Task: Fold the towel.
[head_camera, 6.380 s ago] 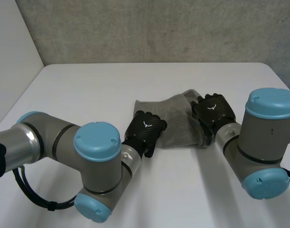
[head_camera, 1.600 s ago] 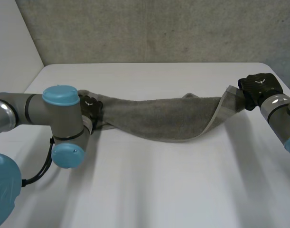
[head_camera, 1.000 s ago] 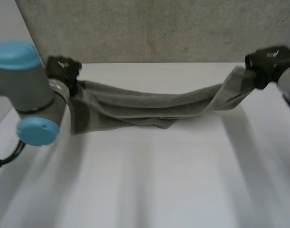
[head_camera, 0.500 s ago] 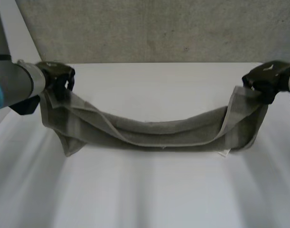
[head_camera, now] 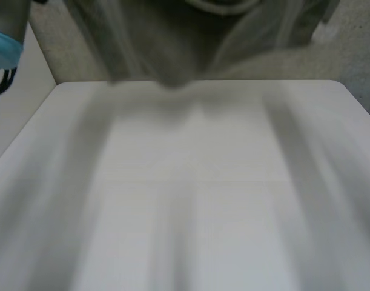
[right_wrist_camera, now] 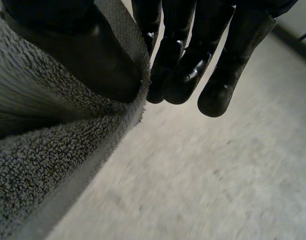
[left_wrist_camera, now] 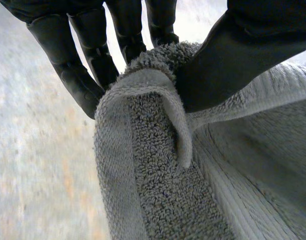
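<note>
High over the white table [head_camera: 191, 182], the grey towel [head_camera: 172, 42] hangs clear of the surface; the left hand [left_wrist_camera: 243, 50] pinches 1 rolled edge between thumb and fingers, and the right hand [right_wrist_camera: 178, 55] clamps another edge likewise.

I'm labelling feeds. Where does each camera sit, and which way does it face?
Head view: behind and between the arms, looking down at the table; left arm at the view's left, towel raised.
Left wrist view: on that wrist, looking along the left hand pinching the towel.
Right wrist view: on that wrist, looking along the right hand pinching the towel.
Shared: the towel.
</note>
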Controlling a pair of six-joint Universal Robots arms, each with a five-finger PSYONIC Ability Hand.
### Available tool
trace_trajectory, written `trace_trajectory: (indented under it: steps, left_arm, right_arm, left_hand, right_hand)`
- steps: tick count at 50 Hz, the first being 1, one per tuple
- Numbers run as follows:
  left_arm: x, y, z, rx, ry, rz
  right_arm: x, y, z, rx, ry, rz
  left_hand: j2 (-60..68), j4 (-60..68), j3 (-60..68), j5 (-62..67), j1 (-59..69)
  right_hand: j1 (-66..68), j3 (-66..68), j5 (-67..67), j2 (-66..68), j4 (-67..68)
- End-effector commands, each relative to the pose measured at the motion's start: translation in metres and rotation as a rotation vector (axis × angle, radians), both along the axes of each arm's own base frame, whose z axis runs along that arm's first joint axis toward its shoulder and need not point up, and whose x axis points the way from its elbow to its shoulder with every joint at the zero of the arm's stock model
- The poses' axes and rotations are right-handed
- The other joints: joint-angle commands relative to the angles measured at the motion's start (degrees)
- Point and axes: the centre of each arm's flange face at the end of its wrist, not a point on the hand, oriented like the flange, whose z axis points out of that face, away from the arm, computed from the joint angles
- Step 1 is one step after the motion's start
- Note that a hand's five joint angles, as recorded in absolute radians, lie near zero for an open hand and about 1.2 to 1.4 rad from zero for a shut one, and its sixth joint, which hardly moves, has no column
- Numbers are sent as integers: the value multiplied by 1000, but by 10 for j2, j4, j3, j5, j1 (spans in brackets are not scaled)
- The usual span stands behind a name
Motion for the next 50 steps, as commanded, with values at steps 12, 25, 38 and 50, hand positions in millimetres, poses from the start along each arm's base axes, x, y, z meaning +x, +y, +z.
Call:
trace_trajectory:
  steps: [12, 25, 38, 50]
  left_arm:
    - [-5, -28, -186, 585, -351, 34]
    - [7, 11, -277, 751, -703, 16]
    - [46, 33, -241, 765, -671, 58]
    - [59, 22, -244, 783, -654, 89]
  right_arm:
    - [12, -14, -165, 585, 296, 131]
    - [-3, 4, -270, 931, 582, 88]
    - [-52, 10, -243, 1158, 459, 31]
    - [-73, -6, -258, 1287, 344, 1]
  left_hand:
    - [-57, -73, -87, -147, -12]
    - [-57, -73, -87, -147, -12]
    - [-57, -73, -87, -147, -12]
    - [-57, -73, -87, -147, -12]
  right_hand:
    - [45, 33, 37, 47, 37]
    - [45, 33, 37, 47, 37]
    - [45, 33, 37, 47, 37]
    - [45, 33, 37, 47, 37]
